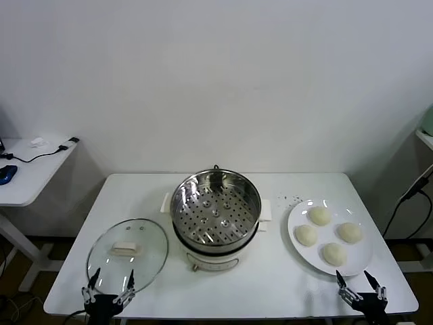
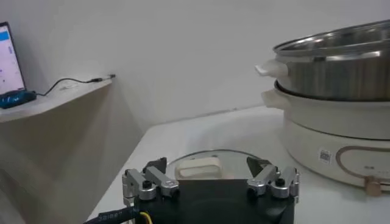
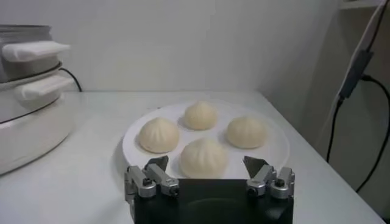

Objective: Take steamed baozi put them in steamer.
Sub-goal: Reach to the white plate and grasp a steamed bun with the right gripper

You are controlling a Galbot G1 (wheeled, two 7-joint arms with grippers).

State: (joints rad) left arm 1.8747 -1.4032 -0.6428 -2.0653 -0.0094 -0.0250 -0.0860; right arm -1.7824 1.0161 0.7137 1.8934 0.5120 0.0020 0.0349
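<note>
Several cream-white baozi (image 1: 319, 216) lie on a flat white plate (image 1: 364, 256) at the table's right; they also show in the right wrist view (image 3: 204, 157). The steamer (image 1: 216, 210), a steel pot with an empty perforated tray on a white base, stands mid-table; its side shows in the left wrist view (image 2: 332, 103). My right gripper (image 1: 356, 279) is open at the table's front edge, just short of the plate (image 3: 280, 146). My left gripper (image 1: 108, 281) is open at the front left edge.
A round glass lid (image 1: 126, 255) with a white knob lies on the table just beyond the left gripper, also in the left wrist view (image 2: 201, 165). A white side table (image 1: 27, 172) with cables stands at the left. A cable (image 1: 413, 193) hangs at the right.
</note>
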